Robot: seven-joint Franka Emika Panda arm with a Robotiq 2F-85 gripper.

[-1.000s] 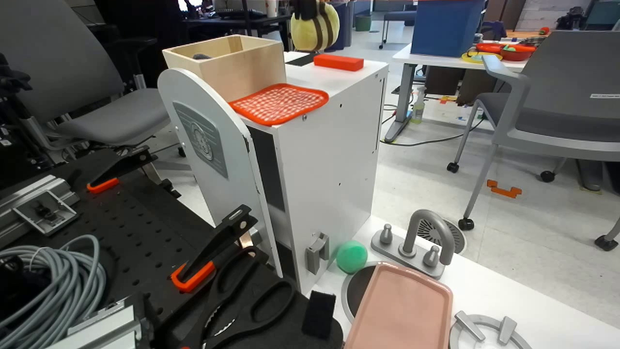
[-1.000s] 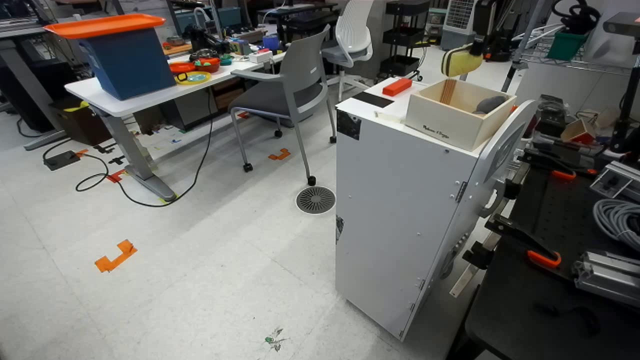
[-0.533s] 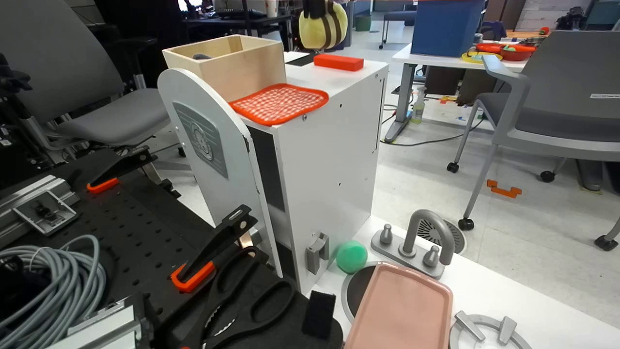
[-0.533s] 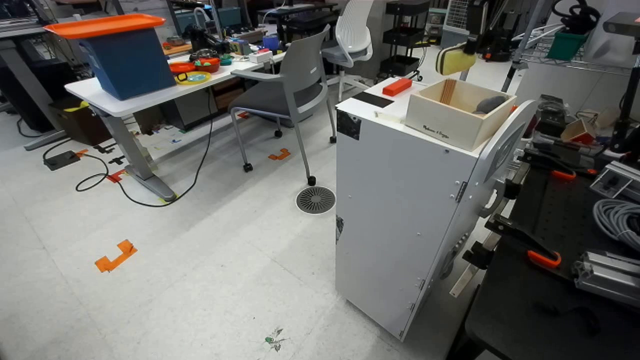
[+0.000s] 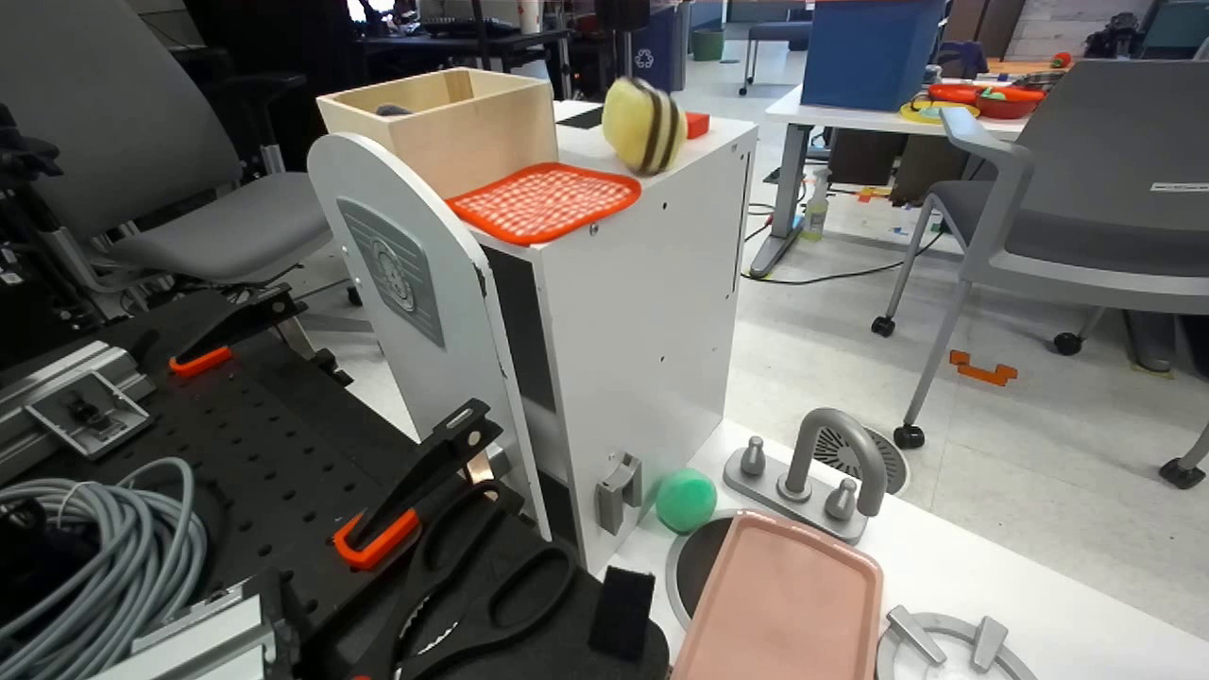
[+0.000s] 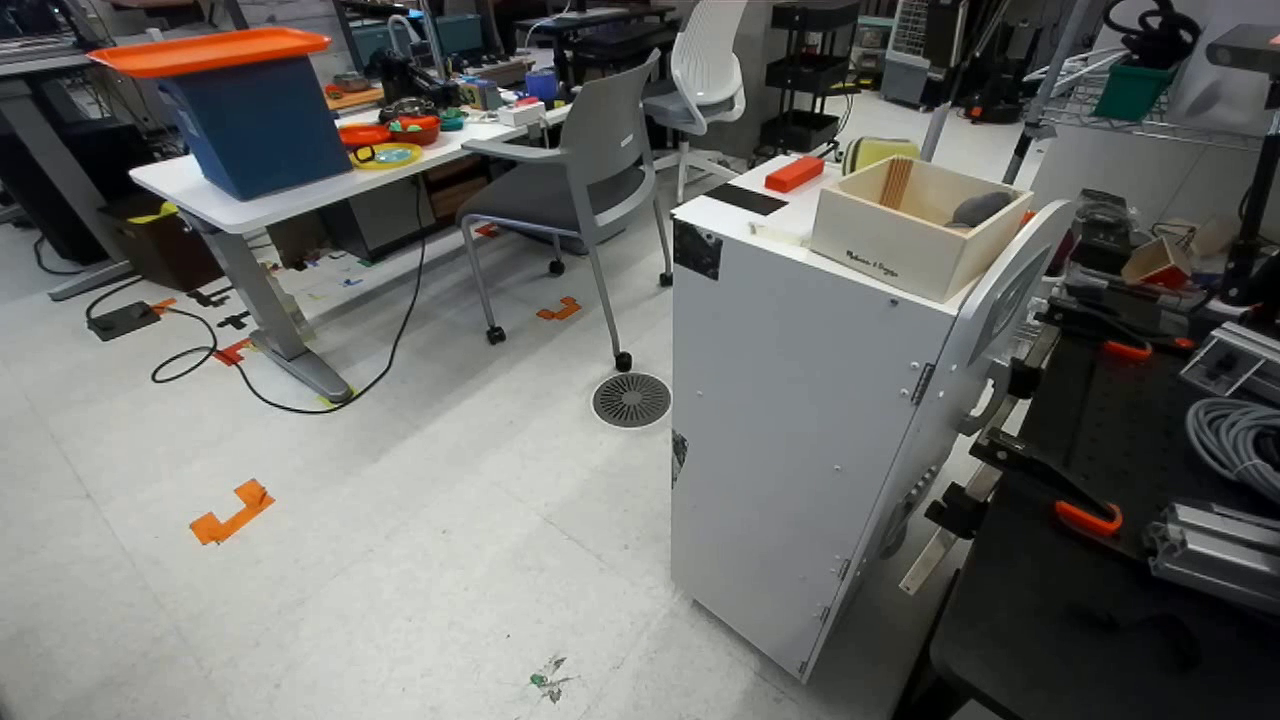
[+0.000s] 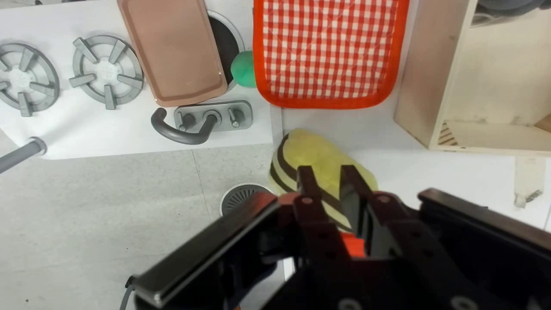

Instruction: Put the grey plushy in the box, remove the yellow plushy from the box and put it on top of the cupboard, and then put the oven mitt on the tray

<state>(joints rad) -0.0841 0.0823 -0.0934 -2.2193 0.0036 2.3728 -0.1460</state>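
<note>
Wrist view: gripper (image 7: 327,171) seen w/ both fingers (image 7: 307,183) in frame, above the cupboard (image 5: 652,312) top.
Fingers: parted by a narrow gap; nothing gripped.
Yellow plushy (image 5: 642,126): outside the box (image 6: 880,240), seen beyond & clear of the fingertips, over the cupboard top at its sink-side edge; slightly blurred, so contact w/ the surface can't be told. Partly hidden behind box in an exterior view.
Box: stood upright on cupboard top, open side up.
Grey plushy (image 6: 982,209): held inside box, at the end nr the rounded white panel (image 5: 453,378); shown in both exterior views, mostly hidden by the wall in one of these.
Oven mitt (image 7: 331,56): laid flat on cupboard top, just beside box, out at the sink-side edge; red border, red/white check.
Tray (image 7: 174,47): set partly over the sink basin (image 7: 226,41), next to faucet (image 7: 185,137); pale pink, rim up.
Green ball (image 5: 687,501): nr basin & cupboard side; partly covered by mitt in wrist view.
Red block (image 6: 795,174): placed on cupboard top by a dark patch (image 6: 745,199); partly hidden by yellow plushy in an exterior view.
Burners (image 7: 106,72): two shown on white counter (image 7: 120,129), L of tray in wrist view.
</note>
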